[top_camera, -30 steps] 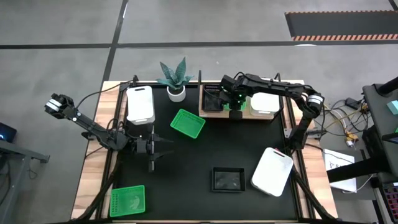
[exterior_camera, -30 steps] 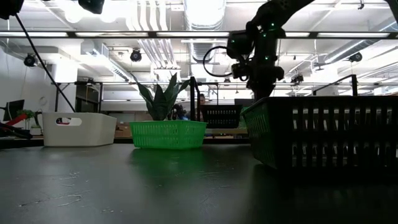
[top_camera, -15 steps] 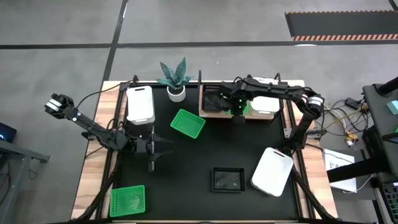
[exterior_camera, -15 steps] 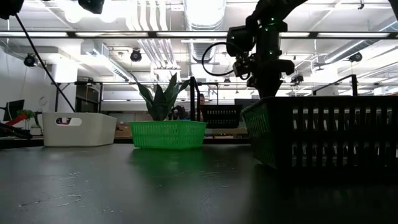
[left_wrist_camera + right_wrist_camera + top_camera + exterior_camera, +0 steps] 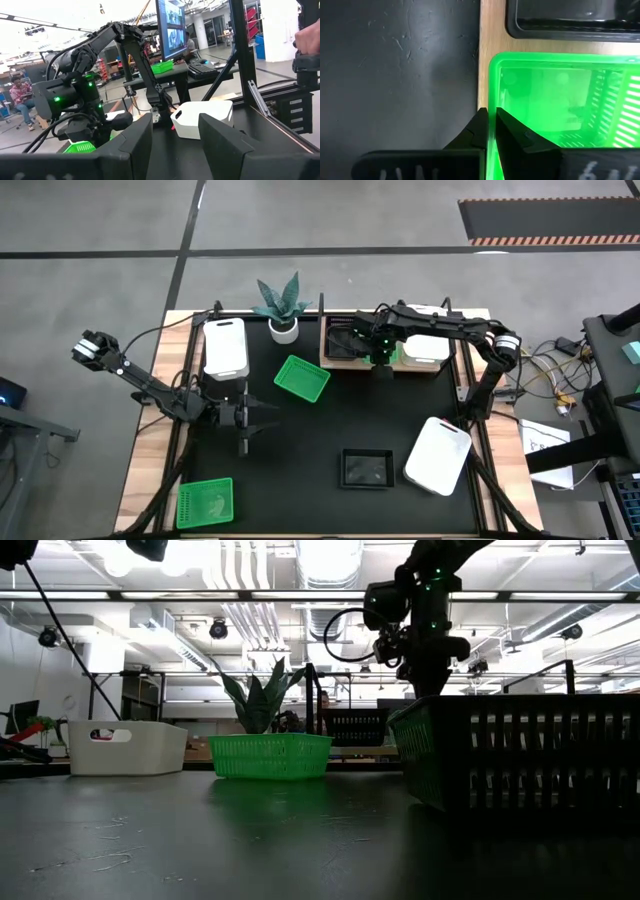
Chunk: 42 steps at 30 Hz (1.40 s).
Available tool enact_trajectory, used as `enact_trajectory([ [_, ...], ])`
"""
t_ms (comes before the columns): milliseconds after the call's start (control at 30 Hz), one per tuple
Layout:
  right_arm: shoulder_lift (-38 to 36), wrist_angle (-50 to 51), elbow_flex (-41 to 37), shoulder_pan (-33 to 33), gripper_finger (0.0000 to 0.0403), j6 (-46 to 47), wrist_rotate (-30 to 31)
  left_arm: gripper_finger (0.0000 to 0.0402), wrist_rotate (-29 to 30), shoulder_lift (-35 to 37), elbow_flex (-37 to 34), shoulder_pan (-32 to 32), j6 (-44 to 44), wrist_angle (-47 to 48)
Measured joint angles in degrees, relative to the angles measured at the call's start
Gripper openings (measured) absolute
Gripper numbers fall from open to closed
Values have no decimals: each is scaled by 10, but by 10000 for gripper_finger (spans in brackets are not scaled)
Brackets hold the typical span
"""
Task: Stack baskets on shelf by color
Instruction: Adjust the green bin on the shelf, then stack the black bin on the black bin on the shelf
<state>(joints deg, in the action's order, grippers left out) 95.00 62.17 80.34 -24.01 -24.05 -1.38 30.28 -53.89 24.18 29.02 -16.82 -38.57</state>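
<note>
The shelf (image 5: 335, 363) stands at the table's far edge. A black basket (image 5: 340, 340) sits on its left part and a white basket (image 5: 426, 347) on its right. Between them my right gripper (image 5: 381, 358) points down, shut on a green mesh basket (image 5: 550, 100) over the wooden board (image 5: 486, 45). My left gripper (image 5: 262, 417) waits open at the table's left middle, holding nothing. Loose on the tabletop lie two green baskets (image 5: 301, 378) (image 5: 205, 502), a black one (image 5: 366, 468) and two white ones (image 5: 225, 347) (image 5: 437, 455). My right gripper pinches the green basket's side wall at its rim (image 5: 491, 102), close to a corner. One finger (image 5: 515, 137) is inside the basket and the other (image 5: 476, 131) outside. The fingers come from above, pointing down. Whether the basket's bottom rests on the board cannot be told.
A potted plant (image 5: 283, 310) stands at the far edge, left of the shelf. Black frame posts and cables run along both table sides. The middle of the black tabletop (image 5: 380, 410) lies bare between the loose baskets.
My right gripper, still shut on the green basket, was already over the shelf at the gap between black and white; its arm has only shifted a little toward the table's near side there. For the last half second it has kept still.
</note>
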Motion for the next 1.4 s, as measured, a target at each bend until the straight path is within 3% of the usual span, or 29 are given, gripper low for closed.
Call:
enact_trajectory([
  [200, 0, -2, -1, 0, 18, 10, 20, 145, 0, 0, 0, 0, 0, 0],
  [533, 0, 8, 2, 0, 74, 16, 31, 145, 0, 0, 1, 0, 1, 0],
  [833, -11, 74, 74, 13, 94, 71, 29, 145, 0, -1, 1, 0, 4, 0],
  [1033, -74, 44, 57, 88, 70, 121, 20, 145, 0, -1, 7, 0, 51, 1],
  [1400, -191, -217, -91, 321, 34, 181, 23, 145, 0, -21, 12, 0, 74, -5],
])
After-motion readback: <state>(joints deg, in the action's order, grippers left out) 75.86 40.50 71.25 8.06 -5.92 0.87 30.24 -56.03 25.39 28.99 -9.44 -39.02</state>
